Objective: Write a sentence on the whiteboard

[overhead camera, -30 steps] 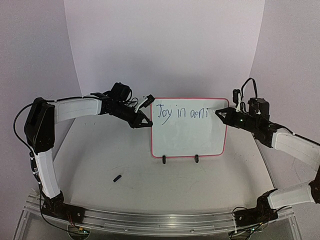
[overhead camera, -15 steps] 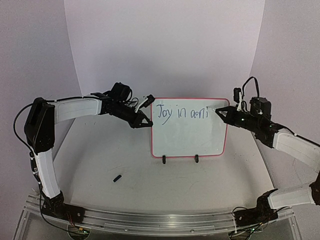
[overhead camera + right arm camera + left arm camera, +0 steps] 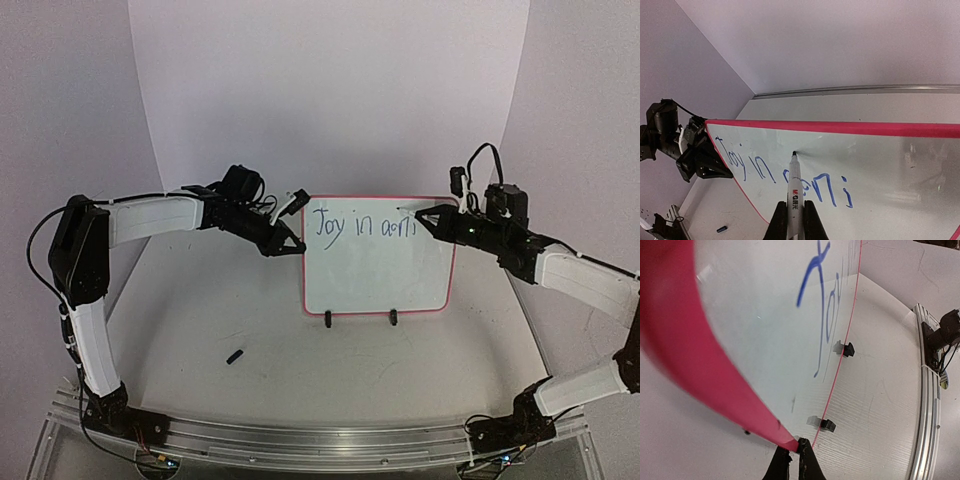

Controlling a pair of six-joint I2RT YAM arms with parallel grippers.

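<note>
right jaws clamped on marker (image 3: 793,182), tip against whiteboard (image 3: 375,290) just above end of sentence (image 3: 362,226); left jaws pinch board's left rim; unwritten space lies rightward.

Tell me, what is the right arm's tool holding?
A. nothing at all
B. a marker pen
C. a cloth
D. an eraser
B: the right wrist view shows a marker clamped between the fingers of the right tool, with its tip pointed at the whiteboard.
</note>
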